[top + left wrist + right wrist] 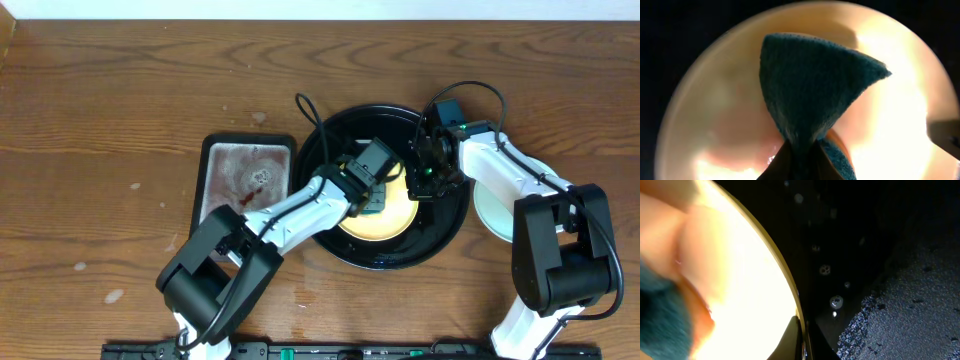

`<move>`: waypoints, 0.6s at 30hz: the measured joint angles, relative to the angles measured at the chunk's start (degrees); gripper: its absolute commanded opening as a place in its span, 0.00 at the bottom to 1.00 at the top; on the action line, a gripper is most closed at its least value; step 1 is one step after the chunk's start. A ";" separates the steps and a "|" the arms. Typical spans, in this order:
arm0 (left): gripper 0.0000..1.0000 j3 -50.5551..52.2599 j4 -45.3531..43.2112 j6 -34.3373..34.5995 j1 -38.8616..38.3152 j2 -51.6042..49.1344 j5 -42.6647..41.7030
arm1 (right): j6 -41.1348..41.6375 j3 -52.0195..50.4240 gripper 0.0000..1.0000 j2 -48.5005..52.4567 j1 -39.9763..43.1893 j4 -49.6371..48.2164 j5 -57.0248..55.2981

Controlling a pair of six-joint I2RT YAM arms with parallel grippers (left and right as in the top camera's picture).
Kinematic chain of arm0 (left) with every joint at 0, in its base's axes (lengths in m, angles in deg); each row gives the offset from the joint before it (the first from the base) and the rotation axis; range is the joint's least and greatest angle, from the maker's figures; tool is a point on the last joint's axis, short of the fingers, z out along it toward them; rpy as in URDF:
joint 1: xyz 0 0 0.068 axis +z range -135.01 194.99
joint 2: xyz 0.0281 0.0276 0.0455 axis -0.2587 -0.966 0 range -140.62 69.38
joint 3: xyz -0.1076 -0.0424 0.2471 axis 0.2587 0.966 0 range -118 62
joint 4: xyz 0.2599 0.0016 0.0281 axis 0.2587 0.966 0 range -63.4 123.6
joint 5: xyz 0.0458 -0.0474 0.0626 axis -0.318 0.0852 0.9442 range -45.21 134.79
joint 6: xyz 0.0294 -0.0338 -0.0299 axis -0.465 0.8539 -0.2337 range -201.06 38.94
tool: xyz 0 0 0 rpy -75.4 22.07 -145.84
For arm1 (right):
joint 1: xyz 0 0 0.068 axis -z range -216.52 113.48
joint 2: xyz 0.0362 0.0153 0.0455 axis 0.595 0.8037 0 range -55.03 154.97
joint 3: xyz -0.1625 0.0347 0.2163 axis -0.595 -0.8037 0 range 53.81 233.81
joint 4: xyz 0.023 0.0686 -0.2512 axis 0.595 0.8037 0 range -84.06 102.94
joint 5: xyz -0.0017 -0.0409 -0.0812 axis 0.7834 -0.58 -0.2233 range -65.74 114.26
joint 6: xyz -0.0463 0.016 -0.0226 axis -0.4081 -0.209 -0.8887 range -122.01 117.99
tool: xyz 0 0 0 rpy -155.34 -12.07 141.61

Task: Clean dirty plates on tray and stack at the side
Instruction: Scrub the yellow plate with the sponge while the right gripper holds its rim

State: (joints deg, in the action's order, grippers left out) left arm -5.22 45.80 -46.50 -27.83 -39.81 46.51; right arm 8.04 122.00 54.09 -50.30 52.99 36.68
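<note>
The pale yellow plate (392, 222) lies in the round black tray (445, 232). My left gripper (374, 190) is shut on a teal sponge (810, 95) and holds it against the plate's face (715, 110). My right gripper (424, 178) is shut on the plate's right rim, one finger on each side of the edge (799, 339). The plate (740, 265), the wet tray floor (865, 240) and the sponge (660, 320) also show in the right wrist view. A pale mint plate (488, 208) lies on the table right of the tray, partly under my right arm. I cannot tell whether another lies beneath it.
A rectangular grey tray (246, 175) with a red smear sits left of the black tray, close to my left arm. Water drops (836, 301) dot the black tray. The wooden table (100, 120) extends to the left and back.
</note>
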 measured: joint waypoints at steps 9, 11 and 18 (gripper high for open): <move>0.07 0.79 1.38 -3.37 2.10 4.55 -0.46 | 0.00 0.00 0.01 0.00 0.00 -0.02 -0.02; 0.07 0.87 0.94 -2.82 2.19 6.38 -2.10 | 0.02 0.00 0.01 0.00 0.00 0.00 -0.02; 0.07 0.87 -4.07 1.95 -0.26 6.56 -6.32 | 0.00 0.00 0.01 0.00 0.00 0.04 -0.04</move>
State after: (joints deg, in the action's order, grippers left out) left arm -4.34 41.73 -44.55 -28.10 -33.25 40.19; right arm 8.04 122.00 54.09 -50.30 53.03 36.64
